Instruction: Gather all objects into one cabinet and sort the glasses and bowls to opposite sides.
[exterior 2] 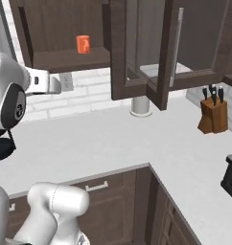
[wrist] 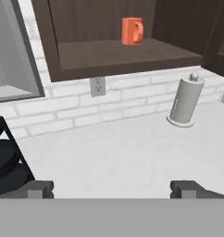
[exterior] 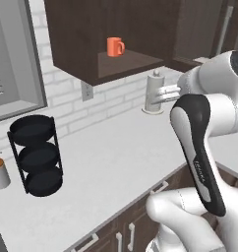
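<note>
Gripper (wrist: 112, 189) spread wide, empty, faces the orange mug (wrist: 132, 31) on the far cabinet (wrist: 123, 53) shelf (handle right); a careless reach could topple it.

the mug (exterior: 115, 47) above and ahead of the gripper (wrist: 112, 187) was bright orange, plain. the cabinet (exterior: 76, 59) around it was dark brown with wood grain, its shelf board a shade lighter. the gripper's fingertips (wrist: 37, 189) were dark grey. beneath and ahead of the gripper the table (exterior: 116, 157) was pale grey-white with fine speckle. the wall (wrist: 132, 99) beyond was white brick with grey joints. the paper towel holder (wrist: 184, 102) ahead to the gripper's right was light grey. the stacked trays (exterior: 36, 156) to its left were black. the knife block (exterior 2: 213, 116) far to its right was reddish-brown wood.
</note>
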{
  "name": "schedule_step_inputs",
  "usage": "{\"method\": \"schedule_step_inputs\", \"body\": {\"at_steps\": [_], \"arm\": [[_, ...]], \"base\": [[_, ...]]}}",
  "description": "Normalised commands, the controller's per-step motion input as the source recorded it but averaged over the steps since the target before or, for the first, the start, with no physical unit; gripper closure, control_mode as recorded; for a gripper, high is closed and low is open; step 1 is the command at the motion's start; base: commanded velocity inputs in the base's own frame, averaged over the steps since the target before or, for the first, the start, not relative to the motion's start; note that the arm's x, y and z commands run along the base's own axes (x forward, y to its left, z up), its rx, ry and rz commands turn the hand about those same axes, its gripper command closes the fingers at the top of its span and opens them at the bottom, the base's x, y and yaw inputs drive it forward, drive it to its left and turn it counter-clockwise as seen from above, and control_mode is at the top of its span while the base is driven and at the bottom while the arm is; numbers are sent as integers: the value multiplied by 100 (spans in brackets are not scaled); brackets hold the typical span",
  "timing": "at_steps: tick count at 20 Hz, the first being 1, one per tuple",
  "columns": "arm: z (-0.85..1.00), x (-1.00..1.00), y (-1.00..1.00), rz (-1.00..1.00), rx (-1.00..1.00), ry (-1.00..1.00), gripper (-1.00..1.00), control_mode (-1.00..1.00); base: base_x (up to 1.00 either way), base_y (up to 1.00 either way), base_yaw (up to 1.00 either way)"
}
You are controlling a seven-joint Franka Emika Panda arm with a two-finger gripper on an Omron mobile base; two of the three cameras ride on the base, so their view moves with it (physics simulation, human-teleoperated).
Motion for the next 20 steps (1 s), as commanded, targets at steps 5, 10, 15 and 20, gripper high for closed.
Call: {"method": "schedule_step_inputs", "body": {"at_steps": [5, 10, 15, 20], "arm": [[52, 7, 2, 19, 0, -18, -100, -100], [6, 11, 16, 11, -5, -6, -100, -100], [9, 13, 21, 0, -7, -6, -100, -100], [23, 22, 1, -2, -3, -9, -100, -100]], "base": [[0, 0, 0], [0, 0, 0], [0, 0, 0], [0, 0, 0]]}}
